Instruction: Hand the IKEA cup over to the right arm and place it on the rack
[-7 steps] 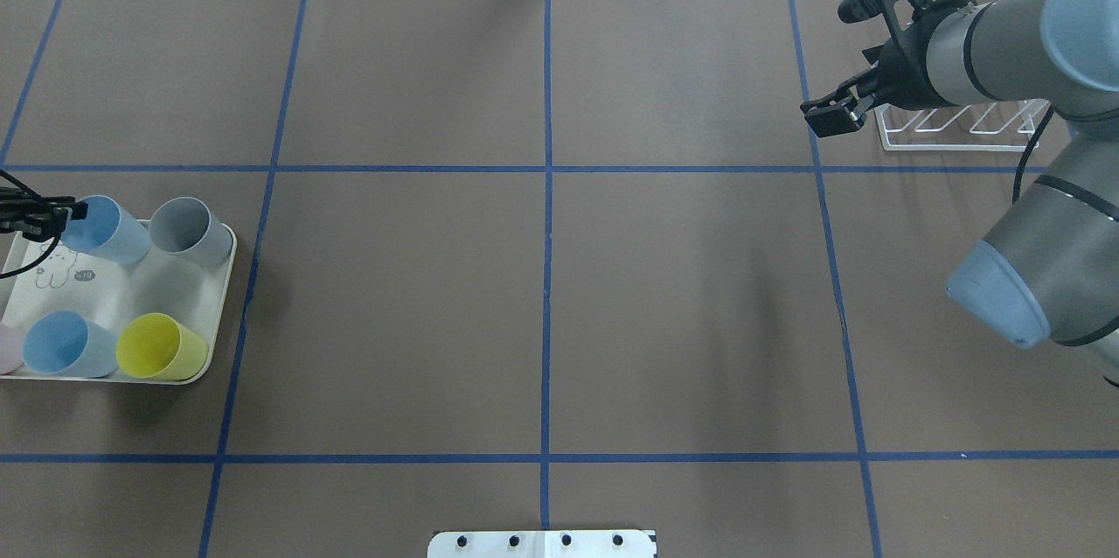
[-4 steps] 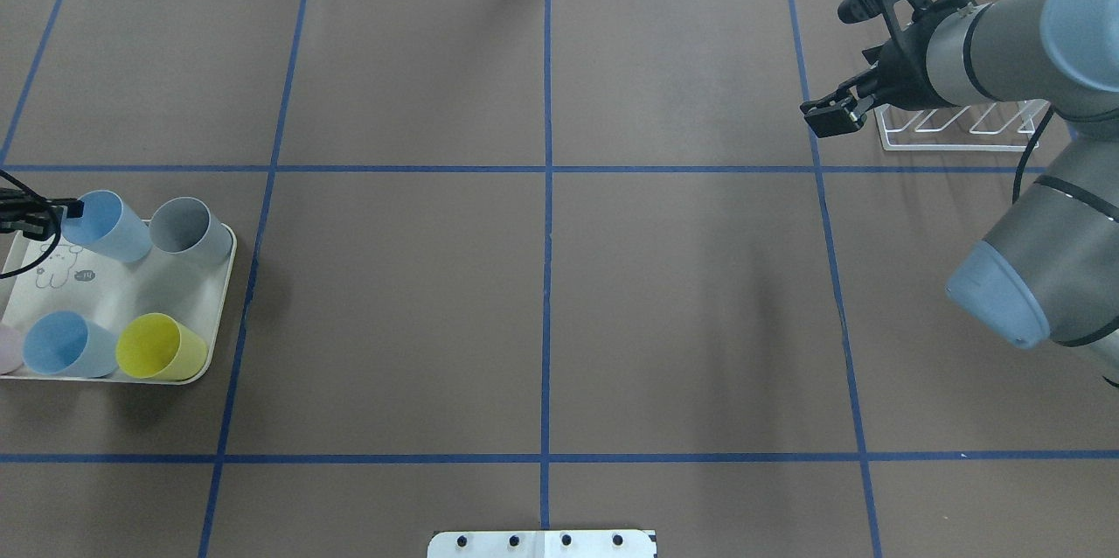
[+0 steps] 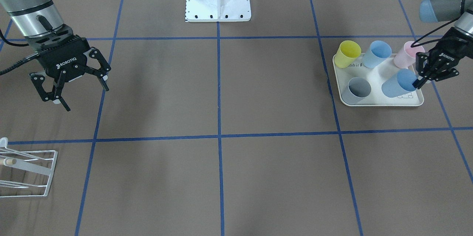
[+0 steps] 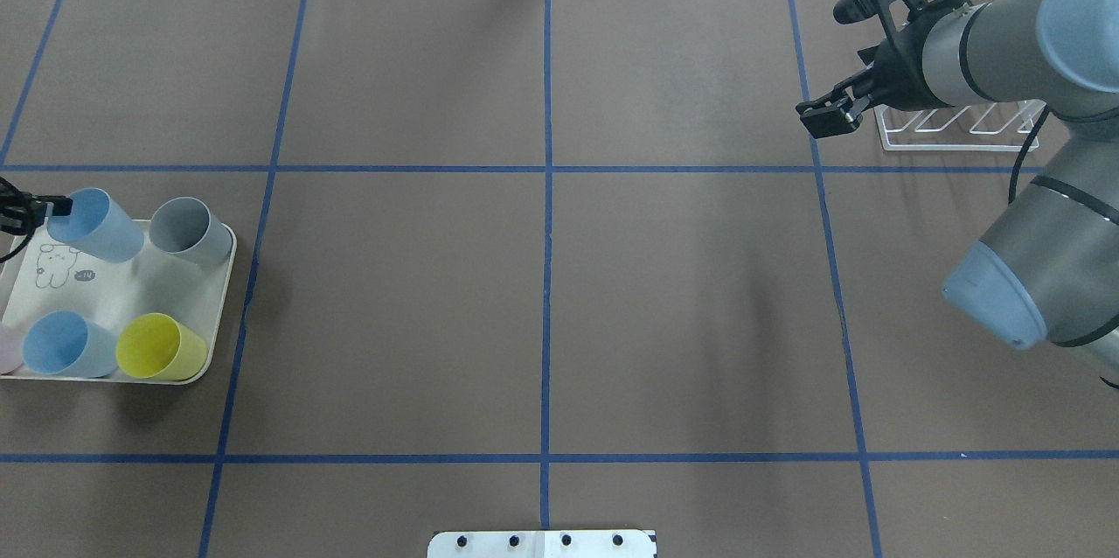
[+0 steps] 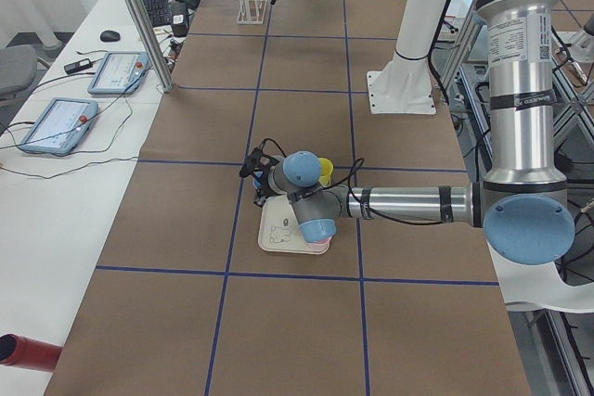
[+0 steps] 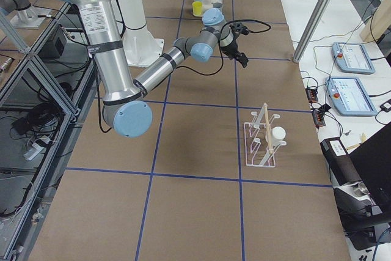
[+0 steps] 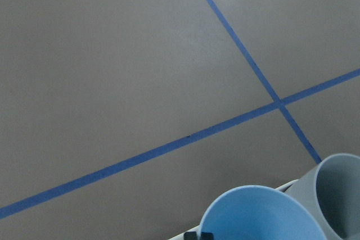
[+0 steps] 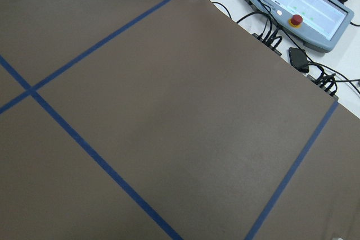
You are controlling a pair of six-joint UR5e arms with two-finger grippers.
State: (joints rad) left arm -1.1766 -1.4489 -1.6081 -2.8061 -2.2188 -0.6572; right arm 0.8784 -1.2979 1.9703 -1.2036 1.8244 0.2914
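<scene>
The blue cup (image 3: 398, 83) – smooth, plain, tipped over – is pinched at its rim by the left gripper (image 3: 417, 83); the right gripper (image 3: 88, 99) hangs spread wide.

cups, 5 in all: tilted blue cup (image 3: 398, 83) 1, upright blue cup (image 3: 377, 54) 1, yellow cup (image 3: 349, 54) 1, pink cup (image 3: 404, 55) 1, grey cup (image 3: 356, 90) 1. tray (image 3: 380, 104), right of frame in the front-facing view: 1. wire rack (image 6: 266, 136): 1. robot arms, 2: left arm (image 3: 443, 4), right arm (image 3: 27, 3). touch panels (image 6: 349, 96), beside the tabletop (image 3: 221, 177): 2.
</scene>
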